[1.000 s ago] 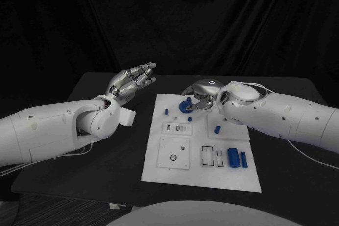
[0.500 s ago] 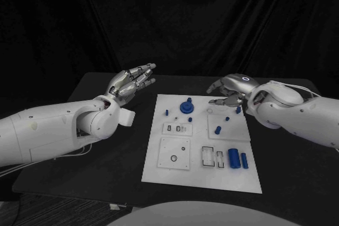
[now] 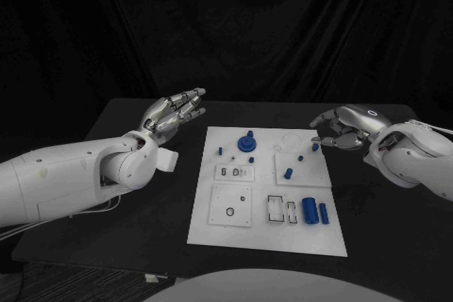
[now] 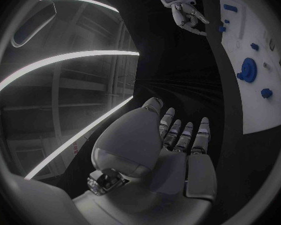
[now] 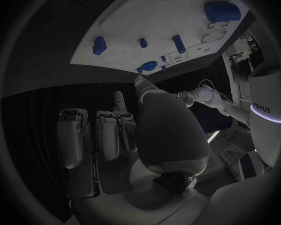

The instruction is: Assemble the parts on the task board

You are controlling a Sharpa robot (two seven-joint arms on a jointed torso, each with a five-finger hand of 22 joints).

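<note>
Both hands off the board, holding nothing.

The board (image 3: 267,233) lies mid-frame, a blue gear (image 3: 247,143) standing near its top edge and two blue cylinders (image 3: 317,212) lower right. The left hand (image 3: 173,112), upper left, is raised with fingers spread. The right hand (image 3: 347,126), upper right beside the board's corner, has its fingers curled in, apparently on nothing.
</note>
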